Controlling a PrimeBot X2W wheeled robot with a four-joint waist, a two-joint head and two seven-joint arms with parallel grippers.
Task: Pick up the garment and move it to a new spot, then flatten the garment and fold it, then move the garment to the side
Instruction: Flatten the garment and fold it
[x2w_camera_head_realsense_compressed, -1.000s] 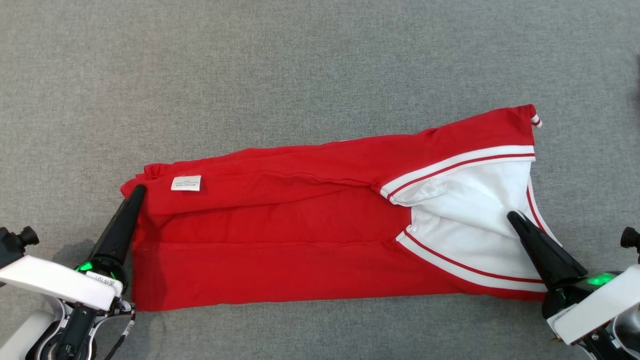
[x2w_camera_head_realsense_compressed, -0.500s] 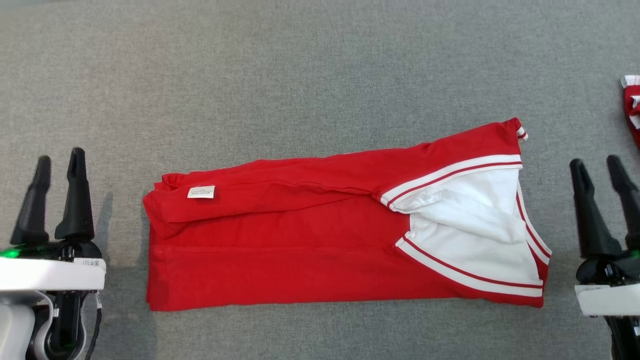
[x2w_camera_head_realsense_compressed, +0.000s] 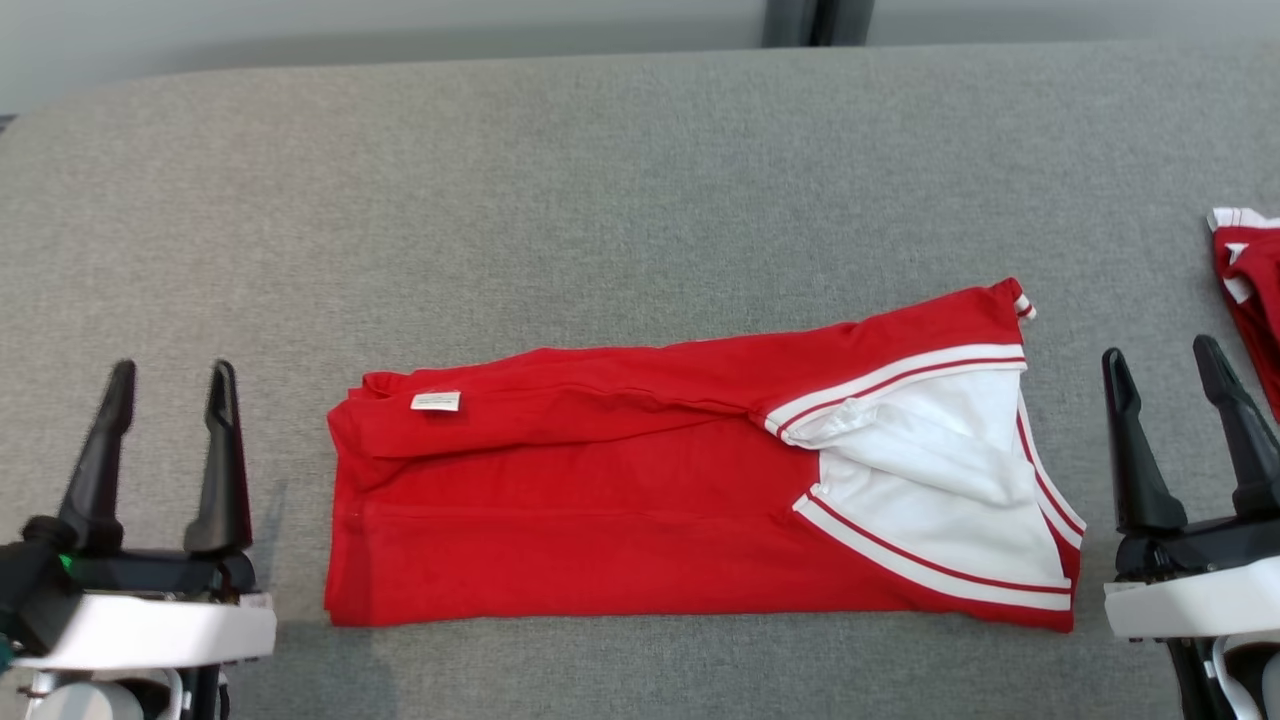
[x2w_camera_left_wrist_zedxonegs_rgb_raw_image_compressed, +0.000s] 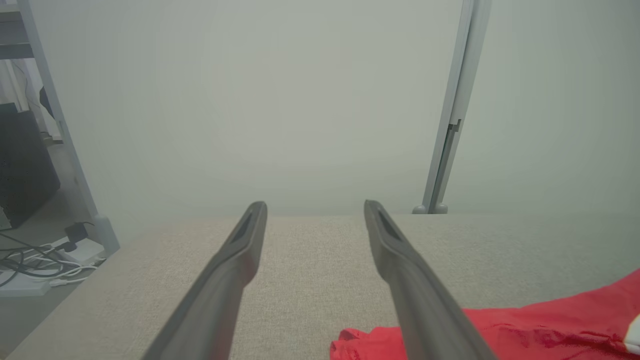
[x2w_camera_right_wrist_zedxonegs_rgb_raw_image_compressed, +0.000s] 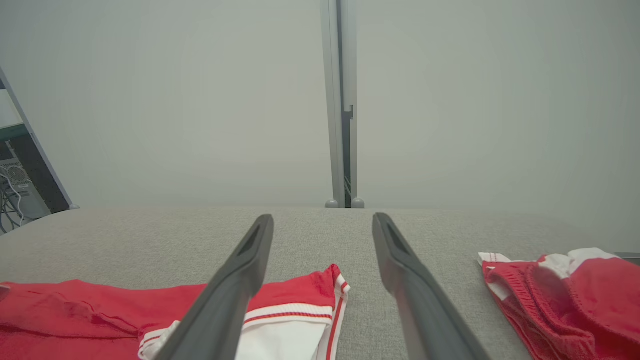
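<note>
Left gripper (x2w_camera_head_realsense_compressed: 172, 370) and right gripper (x2w_camera_head_realsense_compressed: 1158, 350) both spread wide, empty; folded red-and-white fabric garment (x2w_camera_head_realsense_compressed: 600, 520) lies flat between them, touching neither.

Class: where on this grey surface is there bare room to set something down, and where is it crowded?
Widest bare stretch: the grey surface beyond the folded garment, to its far edge. A narrow strip separates the garment's left end from the open left gripper. Crowded right: the open right gripper stands between it and a second red garment.
</note>
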